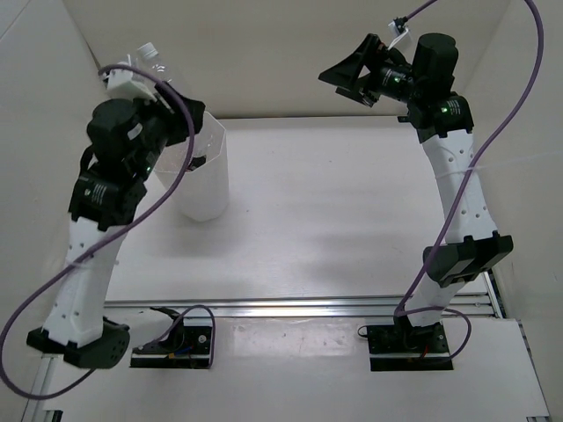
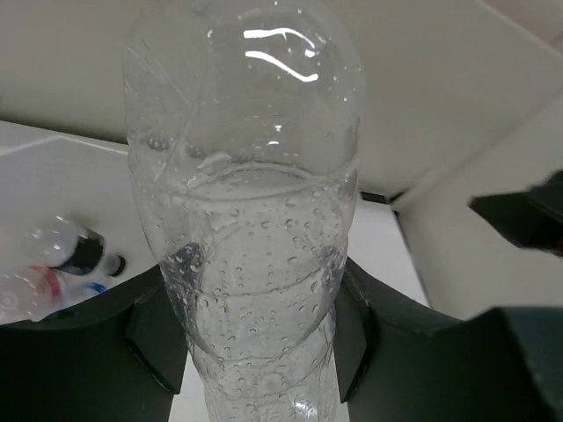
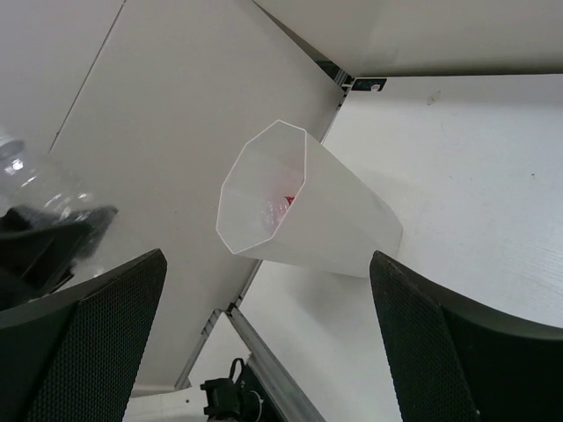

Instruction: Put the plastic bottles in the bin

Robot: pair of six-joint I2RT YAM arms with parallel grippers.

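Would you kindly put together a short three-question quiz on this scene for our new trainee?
1. True or false: the right gripper is shut on a bottle.
2. What does the left gripper hold? A. a clear plain plastic bottle beaded with droplets; B. a folded cloth; C. nothing.
3. Fill in: the tall white translucent faceted bin stands on the table nearest the ___ arm.
Key: 1 false, its jaws stand open and empty; 2 A; 3 left.
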